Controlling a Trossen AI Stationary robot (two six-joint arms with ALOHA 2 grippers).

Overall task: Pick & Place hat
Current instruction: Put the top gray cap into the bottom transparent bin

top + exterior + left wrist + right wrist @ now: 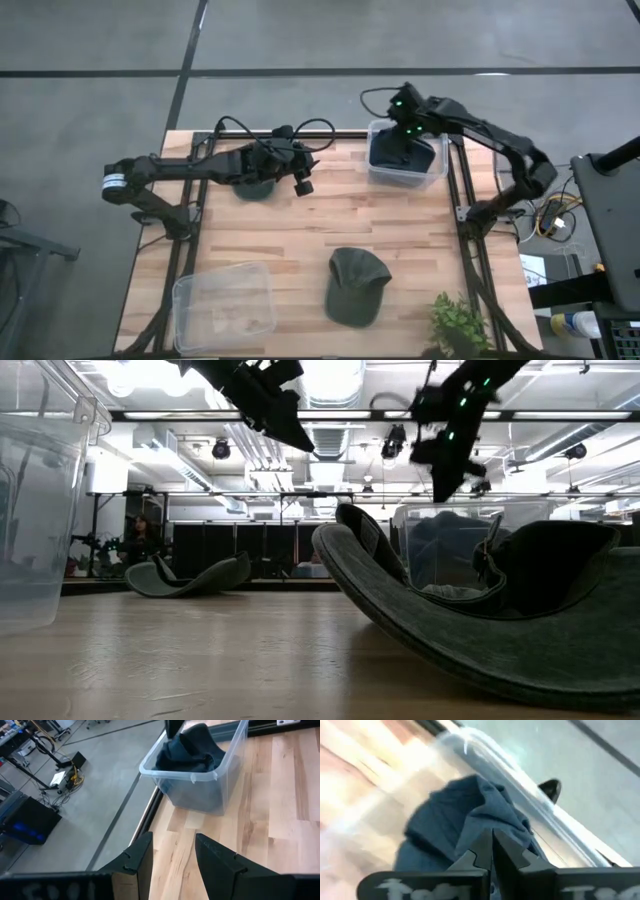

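A dark green hat [356,286] lies on the wooden table at the middle front; it fills the low view's right [470,630]. A second dark green hat [254,187] lies at the far left, partly under my left arm; it shows in the low view [190,577]. A clear bin [436,167] at the far right holds dark blue hats [192,750]. My left gripper [301,172] is open and empty above the table, its fingers [135,857] pointing toward that bin. My right gripper [404,127] is shut and hangs over the bin, just above the blue hats [450,820].
A second clear bin [224,306] stands at the table's front left corner, and it shows in the low view [30,510]. A green plant [459,325] stands at the front right. Bare wood lies between the two green hats.
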